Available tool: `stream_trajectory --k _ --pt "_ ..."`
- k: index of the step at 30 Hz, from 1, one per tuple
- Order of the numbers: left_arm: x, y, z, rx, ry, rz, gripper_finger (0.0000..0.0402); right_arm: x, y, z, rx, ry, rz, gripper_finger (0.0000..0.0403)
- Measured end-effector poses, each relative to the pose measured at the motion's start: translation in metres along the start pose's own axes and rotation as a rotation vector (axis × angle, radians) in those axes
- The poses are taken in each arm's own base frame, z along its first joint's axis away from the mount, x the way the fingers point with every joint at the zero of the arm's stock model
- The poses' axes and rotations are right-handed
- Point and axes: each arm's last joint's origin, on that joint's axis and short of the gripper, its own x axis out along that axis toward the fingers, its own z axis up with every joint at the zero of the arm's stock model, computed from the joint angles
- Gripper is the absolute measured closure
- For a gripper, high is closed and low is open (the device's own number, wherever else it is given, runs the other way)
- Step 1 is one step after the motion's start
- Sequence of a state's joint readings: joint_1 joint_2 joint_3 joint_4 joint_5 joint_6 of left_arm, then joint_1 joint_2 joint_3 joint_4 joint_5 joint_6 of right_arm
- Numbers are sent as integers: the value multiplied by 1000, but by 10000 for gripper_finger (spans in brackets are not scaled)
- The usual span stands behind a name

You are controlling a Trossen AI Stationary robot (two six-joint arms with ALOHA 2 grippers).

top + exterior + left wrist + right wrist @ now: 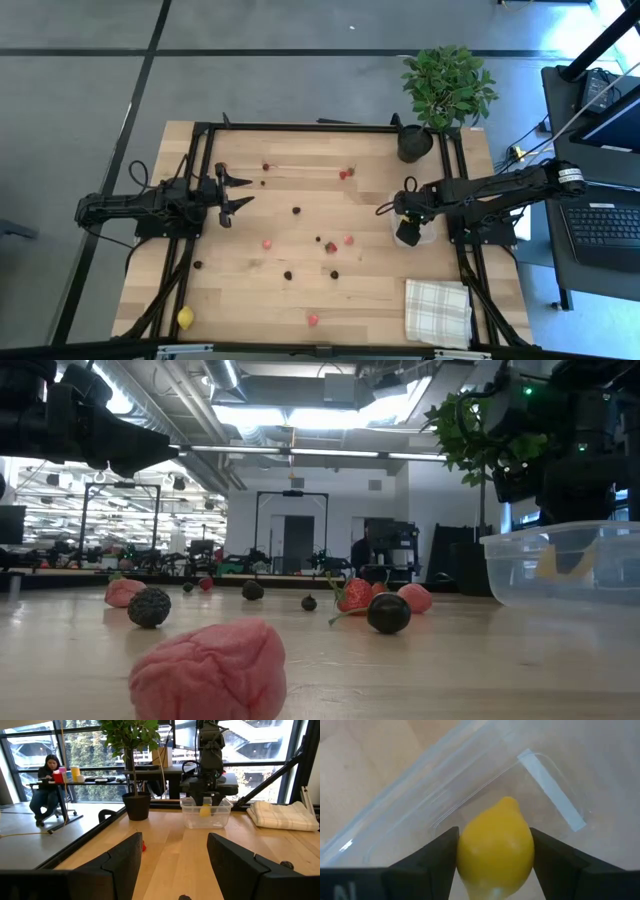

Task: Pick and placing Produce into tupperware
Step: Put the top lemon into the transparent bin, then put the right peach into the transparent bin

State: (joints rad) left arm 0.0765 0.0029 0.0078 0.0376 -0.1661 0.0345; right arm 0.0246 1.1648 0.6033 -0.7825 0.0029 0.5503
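The clear tupperware [428,238] stands on the table's right side. My right gripper [408,232] reaches down into it, shut on a yellow lemon-like piece [495,857]. In the left wrist view the same lemon [205,811] shows through the tub wall [220,817]. A second lemon [185,318] lies near the table's near left corner. Red, pink and dark berry pieces [330,247] lie scattered over the middle of the table. My left gripper [240,192] hovers open over the table's left side, touching nothing. My right gripper pinches the lemon across its middle [470,855] between its two fingers [432,857], coming from above and pointing down into the tub. The lemon's pointed end [509,802] sticks out past the fingertips. It sits within the tub's walls; I cannot tell whether it touches the floor.
A black plant pot [415,143] with a green plant stands at the far right corner, just beyond the tub. A white checked cloth [437,310] lies at the near right corner. In the low view a pink piece [210,670] lies close by, with a strawberry [352,595] and dark berry [388,612] beyond.
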Motion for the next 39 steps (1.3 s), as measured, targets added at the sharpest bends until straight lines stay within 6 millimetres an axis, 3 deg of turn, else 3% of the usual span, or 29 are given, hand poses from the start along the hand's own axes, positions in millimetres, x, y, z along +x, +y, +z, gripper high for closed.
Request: stream_trajectory --k 10,18,23,31,39 --pt "0 0 0 0 0 -1 184 0 1 1 -4 -12 14 168" --pt "0 0 0 0 0 0 184 0 1 1 -3 -13 15 121" --pt "0 0 0 0 0 0 184 -4 2 2 -5 2 17 112" --pt "0 0 0 0 0 0 184 -39 14 23 -18 -59 53 112" --pt "0 0 0 0 0 0 184 -75 31 48 -222 -299 49 111"
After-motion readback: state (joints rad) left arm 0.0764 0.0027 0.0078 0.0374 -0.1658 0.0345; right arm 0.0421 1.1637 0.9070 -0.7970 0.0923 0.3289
